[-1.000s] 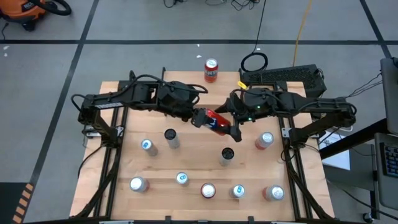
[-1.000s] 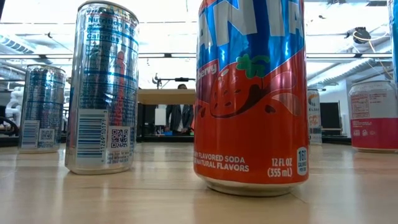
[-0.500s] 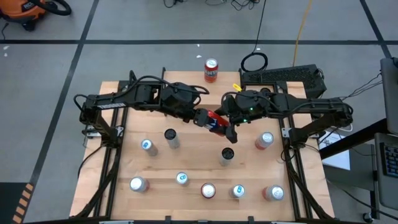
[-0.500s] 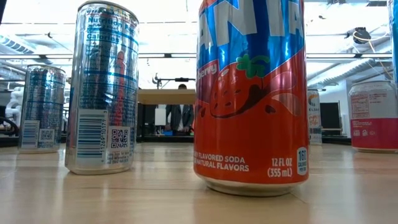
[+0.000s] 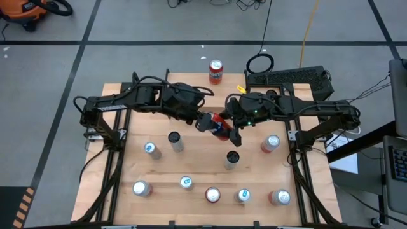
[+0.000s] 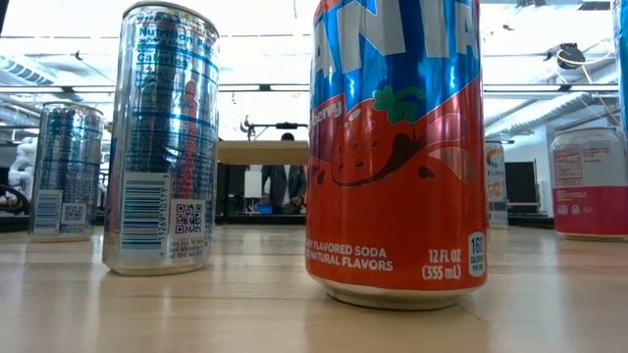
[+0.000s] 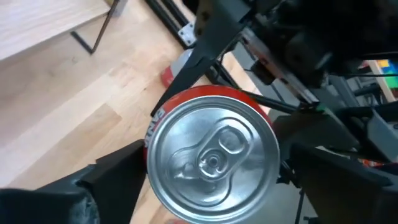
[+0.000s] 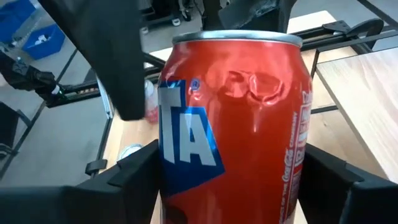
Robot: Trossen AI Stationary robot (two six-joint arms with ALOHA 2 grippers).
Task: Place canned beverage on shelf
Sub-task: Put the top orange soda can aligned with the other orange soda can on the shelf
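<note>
Front of the bench (image 5: pixel 114 172): 5 spare cans (image 5: pixel 212 194) stand in a row, upright and well apart, so any one can be gripped without bumping its neighbour. Behind them stand 4 more cans (image 5: pixel 174 140), none touched.

Now the middle, above the bench, where both arms meet. The can (image 5: pixel 220 125), red, hangs tilted between the 2 tools, clear of the wood. The right tool (image 5: pixel 236 131) has it, with one finger (image 8: pixel 134 180) on each side of its wall, pressed flat against the metal, so that reads as a clamp across the body. The left tool (image 5: pixel 205 122) faces the can's lid. Its fingers (image 7: pixel 115 177) sit either side of the can but look spread wide and off the metal, so I'd call it apart and letting go. This looks like a hand-over in the air. My guess at the reason is that the right arm has the better line to the back of the bench. With only one grip on it now, a slip would drop the can among the standing ones.

Further back is the shelf (image 6: pixel 260 152), a pale board on thin black legs at the far edge, just beyond the held can. A far can (image 5: pixel 216 71), also red, stands out there. It may be on the shelf, though I can't tell.

The can isn't placed yet; the carry to the back and the set-down remain.
</note>
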